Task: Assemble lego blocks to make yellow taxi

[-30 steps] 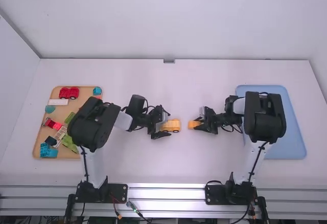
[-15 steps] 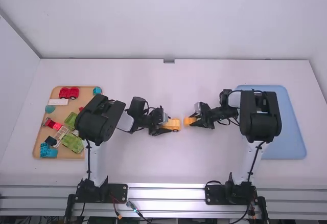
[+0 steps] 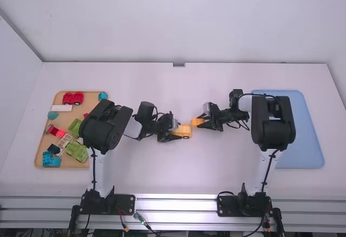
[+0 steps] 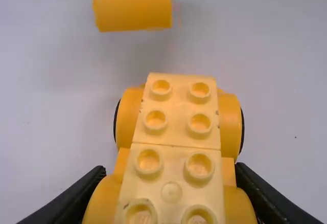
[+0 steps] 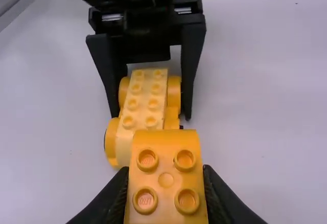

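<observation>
Left gripper (image 3: 175,132): clamped on yellow wheeled car base (image 4: 179,129) (studs up). Right gripper (image 3: 200,122): clamped on yellow round-edged Lego block (image 5: 166,157), near it, apart.

The table (image 3: 216,175) is flat and white. Behind it is a big white back wall (image 3: 178,23). A white left wall (image 3: 13,91) and right wall (image 3: 339,58) stand beside it. Shiny metal bars (image 3: 175,204) run along its near edge. Soft light makes pale shadows on it.
</observation>
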